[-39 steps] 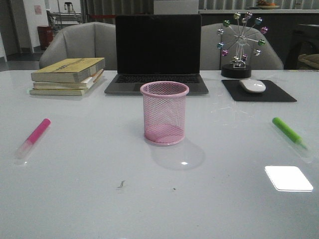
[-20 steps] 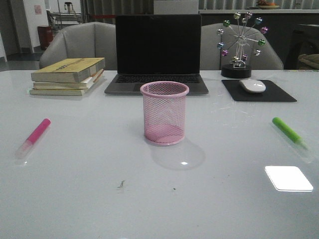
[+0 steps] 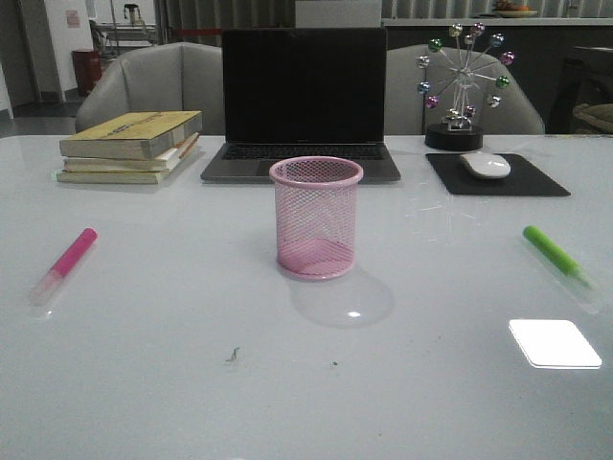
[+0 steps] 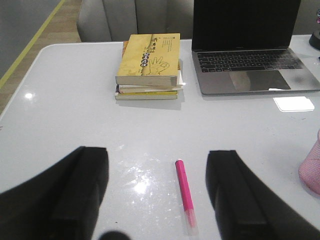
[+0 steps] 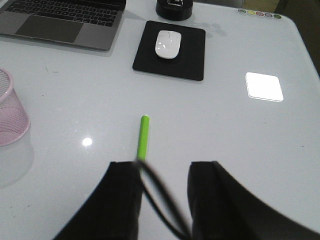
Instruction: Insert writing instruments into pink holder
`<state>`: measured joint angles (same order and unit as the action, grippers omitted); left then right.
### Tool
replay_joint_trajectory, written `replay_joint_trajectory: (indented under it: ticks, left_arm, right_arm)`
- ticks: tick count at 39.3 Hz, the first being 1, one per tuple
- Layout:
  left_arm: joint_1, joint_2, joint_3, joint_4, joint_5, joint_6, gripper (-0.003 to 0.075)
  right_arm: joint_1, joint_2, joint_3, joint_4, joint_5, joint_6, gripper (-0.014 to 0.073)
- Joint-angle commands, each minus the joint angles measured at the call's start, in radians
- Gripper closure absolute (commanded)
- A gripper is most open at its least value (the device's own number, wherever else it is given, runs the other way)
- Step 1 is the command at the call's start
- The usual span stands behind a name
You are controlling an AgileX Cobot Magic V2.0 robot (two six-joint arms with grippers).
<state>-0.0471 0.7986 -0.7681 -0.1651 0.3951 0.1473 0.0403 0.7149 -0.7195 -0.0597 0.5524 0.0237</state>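
Note:
The pink holder (image 3: 316, 218) stands upright in the middle of the table; its edge also shows in the left wrist view (image 4: 312, 169) and the right wrist view (image 5: 9, 111). A pink marker (image 3: 65, 263) lies flat to its left. My left gripper (image 4: 157, 152) hangs open above that pink marker (image 4: 184, 192), which lies on the table well below the fingers. A lime green marker (image 3: 556, 253) lies flat to the right. My right gripper (image 5: 164, 167) is open above the green marker (image 5: 144, 137), whose near end is hidden behind one finger. Neither gripper shows in the front view.
At the back stand a stack of books (image 3: 132, 146), an open laptop (image 3: 303, 105), a white mouse (image 3: 486, 165) on a black pad (image 3: 498, 176) and a ball ornament (image 3: 458, 86). A dark cable (image 5: 160, 200) crosses between the right fingers.

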Motion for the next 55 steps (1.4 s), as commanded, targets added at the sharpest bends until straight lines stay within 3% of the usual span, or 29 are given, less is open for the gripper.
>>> replay_joint_trajectory:
  ticks: [1,33,44,55]
  left_arm:
    - [-0.002,-0.003,-0.035,-0.022,-0.069,-0.003,0.0210]
    - [-0.002,-0.003,-0.029,-0.022,-0.069,-0.003,0.0210]
    - [-0.002,-0.003,-0.029,-0.022,-0.069,-0.003,0.0210]
    - [-0.002,-0.003,-0.029,-0.022,-0.069,-0.003,0.0210]
  right_arm:
    - [-0.002,0.002,-0.036,-0.010,-0.064,-0.005,0.0216]
    - [-0.002,0.045,-0.036,0.025,-0.061,-0.005,0.0216]
    - [-0.002,0.217,-0.057,0.025,-0.144,-0.005,0.0216]
    - [-0.002,0.511,-0.265,0.025,-0.112,-0.005,0.0216]
